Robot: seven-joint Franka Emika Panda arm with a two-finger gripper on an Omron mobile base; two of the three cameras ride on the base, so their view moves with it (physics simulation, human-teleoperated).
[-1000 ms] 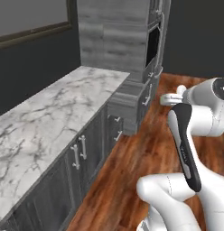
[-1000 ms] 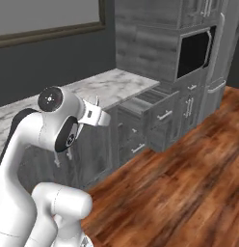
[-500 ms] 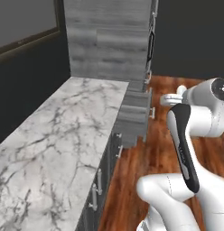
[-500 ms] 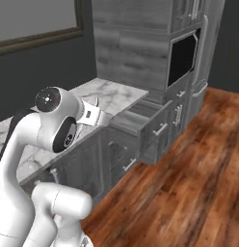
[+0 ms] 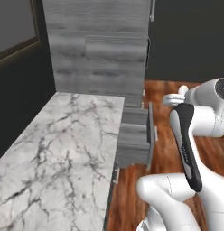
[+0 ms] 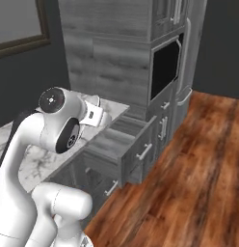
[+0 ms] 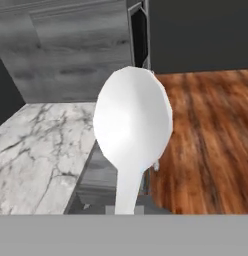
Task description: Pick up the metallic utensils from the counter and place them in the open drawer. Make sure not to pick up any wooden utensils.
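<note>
Kitchen setting, as we record it: a marble counter [image 5: 64,149] with grey veins sits along the left, its white slab bare where we can see it in the left base view. Beyond its far end rises a tall grey wood cabinet wall [image 5: 100,49]. A warm brown wood floor [image 6: 189,178] runs to the right.

Item, drawer [image 6: 122,147]: dark grey wood, pulled out from the cabinet run at the far end of the counter, with a silver bar handle [image 6: 144,151] across its front. From the right base view we see its inside as a flat grey bottom; we cannot tell whether anything lies in it. From the left base view the same drawer [image 5: 136,140] juts toward the floor side.

Item, oven opening [image 6: 165,70]: a dark recess in the tall cabinet, above further drawer fronts.

Item, arm [image 6: 59,128]: white with dark joints, folded up high beside the counter edge.

Item, spoon [image 7: 132,125]: pale silvery, smooth, its rounded bowl up and its stem running down out of the hand view at the bottom. It hangs in the air over the floor beside the counter, short of the drawer. We take the gripper's jaws as pressed together, pinching the spoon's stem, though the fingertips themselves are hidden from us.
</note>
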